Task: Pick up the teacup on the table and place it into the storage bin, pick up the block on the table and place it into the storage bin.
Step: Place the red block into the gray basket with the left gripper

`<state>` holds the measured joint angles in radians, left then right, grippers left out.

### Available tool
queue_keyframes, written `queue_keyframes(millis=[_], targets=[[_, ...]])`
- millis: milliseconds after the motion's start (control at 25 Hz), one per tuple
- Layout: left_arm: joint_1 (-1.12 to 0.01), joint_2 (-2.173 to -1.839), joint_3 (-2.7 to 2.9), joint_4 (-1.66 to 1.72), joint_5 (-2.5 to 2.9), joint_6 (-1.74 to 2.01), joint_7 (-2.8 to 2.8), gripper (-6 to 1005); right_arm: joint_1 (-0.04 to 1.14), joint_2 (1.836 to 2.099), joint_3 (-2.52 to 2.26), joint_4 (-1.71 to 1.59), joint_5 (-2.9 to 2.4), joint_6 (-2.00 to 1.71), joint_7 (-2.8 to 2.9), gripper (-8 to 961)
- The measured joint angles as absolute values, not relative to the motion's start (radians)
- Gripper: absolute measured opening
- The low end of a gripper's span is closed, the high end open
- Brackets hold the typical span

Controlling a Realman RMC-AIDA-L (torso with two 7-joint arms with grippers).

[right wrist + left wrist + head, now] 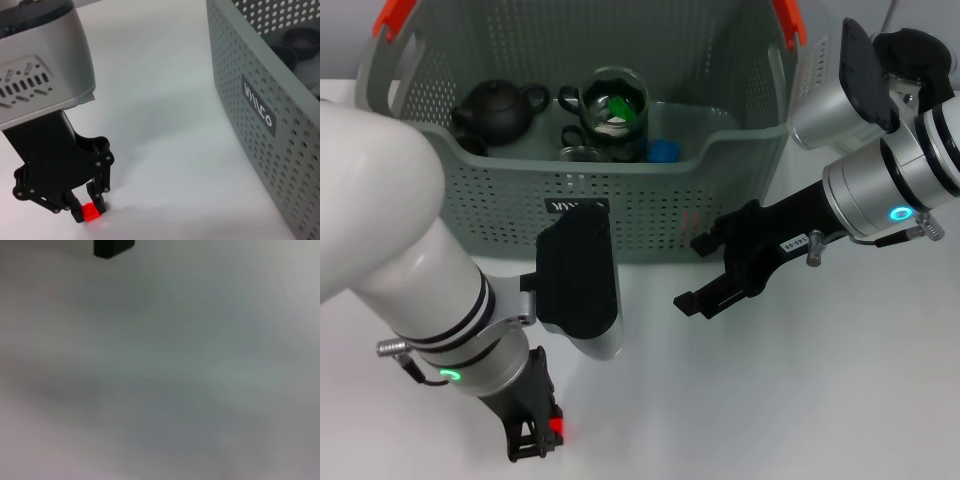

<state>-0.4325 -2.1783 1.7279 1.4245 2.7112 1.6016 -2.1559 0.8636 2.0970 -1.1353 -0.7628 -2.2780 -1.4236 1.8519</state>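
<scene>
Matt perforated plastic storage bin [620, 190] — smooth white table [800, 400], glossy red block [91, 212].

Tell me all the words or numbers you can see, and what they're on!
"VIVILCO", roughly; the stylised white letters are hard to make out: black label on the grey-green perforated plastic storage bin.
Small white sticker on the right arm's black pincer mount: printed characters too small to read.

Left arm reaches down and forward; the left gripper [542, 437] points at the table, fingers closed. Right arm extends inward; the right gripper [705, 272] hovers, fingers spread apart.
</scene>
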Motion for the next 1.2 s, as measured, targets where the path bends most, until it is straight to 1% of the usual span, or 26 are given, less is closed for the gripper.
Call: queue_keyframes(millis=[320, 400, 640, 920, 960, 1080, 1120, 1200], targets=[[-0.439, -2.178, 1.656, 1.517, 2.697, 1.661, -2.169, 187, 0.864, 2.097, -1.136, -0.767, -2.278, -1.424, 1.854, 939], [-0.441, -2.175, 1.594, 1.55, 2.676, 1.684, -2.175, 187, 0.864, 2.097, -1.136, -0.767, -2.278, -1.426, 1.854, 939], [-0.456, -2.169, 1.272, 1.596, 2.47, 1.763, -2.174, 186, 0.861, 2.096, -1.136, -0.766, -2.278, -1.428, 1.853, 939], [-0.531, -2.159, 0.873, 1.571, 2.25, 1.867, -2.181, 186, 0.87, 2.095, -1.139, -0.769, -2.284, -1.432, 1.852, 940], [-0.547, -2.154, 0.829, 1.562, 2.23, 1.866, -2.189, 186, 0.871, 2.096, -1.142, -0.768, -2.284, -1.433, 1.851, 940], [-0.605, -2.124, 0.727, 1.497, 2.175, 1.848, -2.216, 187, 0.874, 2.097, -1.154, -0.766, -2.281, -1.433, 1.85, 940], [-0.637, -2.106, 0.694, 1.444, 2.152, 1.831, -2.224, 187, 0.875, 2.097, -1.159, -0.766, -2.28, -1.434, 1.85, 940], [-0.68, -2.079, 0.668, 1.369, 2.126, 1.791, -2.229, 187, 0.877, 2.098, -1.167, -0.767, -2.279, -1.435, 1.849, 940]])
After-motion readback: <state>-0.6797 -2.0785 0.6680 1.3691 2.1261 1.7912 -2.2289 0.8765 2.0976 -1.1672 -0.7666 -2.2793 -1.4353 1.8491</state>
